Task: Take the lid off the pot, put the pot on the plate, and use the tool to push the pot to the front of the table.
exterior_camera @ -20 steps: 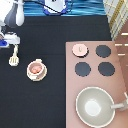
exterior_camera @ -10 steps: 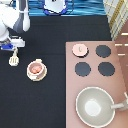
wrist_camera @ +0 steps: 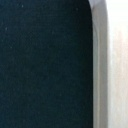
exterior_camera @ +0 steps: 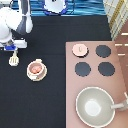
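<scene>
In the exterior view the hand (exterior_camera: pixel 11 46) hung at the left edge of the frame, just above the tool (exterior_camera: pixel 14 59), a small cream spatula lying on the black surface (exterior_camera: pixel 50 95); whether it gripped anything I cannot tell. Right of the tool, the pale-pink pot (exterior_camera: pixel 35 68), reddish-brown inside, sat on the cream plate (exterior_camera: pixel 43 75). The pale-pink lid (exterior_camera: pixel 79 49) with its centre knob rested on the stove (exterior_camera: pixel 120 75) at the upper right, over one burner spot. The wrist view showed only dark surface and a pale edge.
</scene>
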